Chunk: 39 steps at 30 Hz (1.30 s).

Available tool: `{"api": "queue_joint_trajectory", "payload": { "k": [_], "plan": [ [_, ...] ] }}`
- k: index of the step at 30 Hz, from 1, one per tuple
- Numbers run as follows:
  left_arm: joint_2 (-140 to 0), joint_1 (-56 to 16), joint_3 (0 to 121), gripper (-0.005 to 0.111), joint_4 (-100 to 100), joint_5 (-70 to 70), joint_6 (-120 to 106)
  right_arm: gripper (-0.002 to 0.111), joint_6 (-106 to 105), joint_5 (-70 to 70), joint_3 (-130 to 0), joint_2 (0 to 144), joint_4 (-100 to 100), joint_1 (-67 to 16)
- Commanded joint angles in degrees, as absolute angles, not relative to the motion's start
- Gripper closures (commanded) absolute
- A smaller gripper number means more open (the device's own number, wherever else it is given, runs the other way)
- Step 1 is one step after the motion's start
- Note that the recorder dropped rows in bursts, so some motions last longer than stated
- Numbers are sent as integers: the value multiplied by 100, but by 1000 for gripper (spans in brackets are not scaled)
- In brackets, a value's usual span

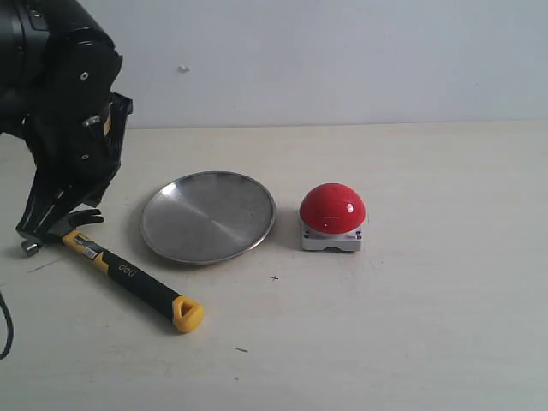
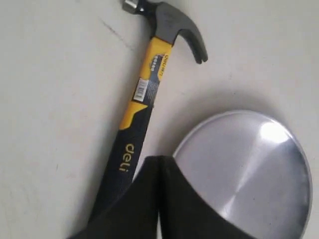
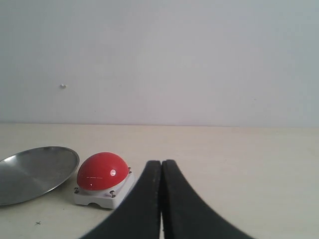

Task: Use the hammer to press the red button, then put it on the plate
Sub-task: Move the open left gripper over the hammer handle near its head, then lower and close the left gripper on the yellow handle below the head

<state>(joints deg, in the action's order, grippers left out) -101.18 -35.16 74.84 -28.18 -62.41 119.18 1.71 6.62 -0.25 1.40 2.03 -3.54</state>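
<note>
Left wrist view: left claw (image 2: 158,158) closed, empty, over hammer (image 2: 144,97); right claw (image 3: 161,162) closed, empty.

**Black on black: my two arms**

My left arm (image 1: 60,94) is a bulky, glossy black housing dotted with small silver screws (image 1: 84,75), and I can see a yellow fleck on its edge. It tapers down to the matte black left claw (image 1: 47,221). Through the wrist cameras both claws look alike to me. The right claw (image 3: 161,167) has two smooth, curved black fingers (image 3: 134,209) that flare wide toward the base.

Exterior oblique front, all views share plate (image 1: 208,216)
</note>
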Motion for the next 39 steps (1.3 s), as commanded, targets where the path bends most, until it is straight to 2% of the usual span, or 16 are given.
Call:
{"api": "queue_joint_trajectory", "payload": {
  "k": [1, 6, 15, 17, 20, 22, 26, 34, 36, 39],
  "plan": [
    [-10634, -3538, 7802, 107, -3015, -6895, 11698, 108, 161, 673, 0, 114, 220, -317],
    [-11240, -3463, 7997, 107, -3109, -6996, 11601, 108, 161, 673, 0, 114, 220, -317],
    [-11275, -3354, 7997, 106, -2506, -6703, 10855, 108, 174, 673, 0, 114, 220, -317],
    [-11275, -3067, 7997, 100, -1829, -6354, 10260, 108, 174, 673, 0, 114, 220, -317],
    [-11287, -2467, 7997, 71, -1583, -6603, 9594, 108, 174, 673, 0, 114, 220, -317],
    [-11287, -2329, 7997, 60, -1884, -6923, 9265, 108, 174, 673, 0, 114, 220, -317],
    [-11322, -2256, 7950, 62, -1749, -6738, 8527, 108, 163, 673, 0, 114, 220, -317],
    [-11335, -1586, 7794, 62, -899, -6574, 8139, 108, 162, 673, 0, 114, 220, -317],
    [-11335, -1507, 7794, 64, -844, -6628, 8139, 108, 162, 673, 0, 114, 220, -317],
    [-11335, -1507, 7794, 75, -980, -6578, 8139, 108, 177, 673, 0, 114, 220, -317]
  ]
}}
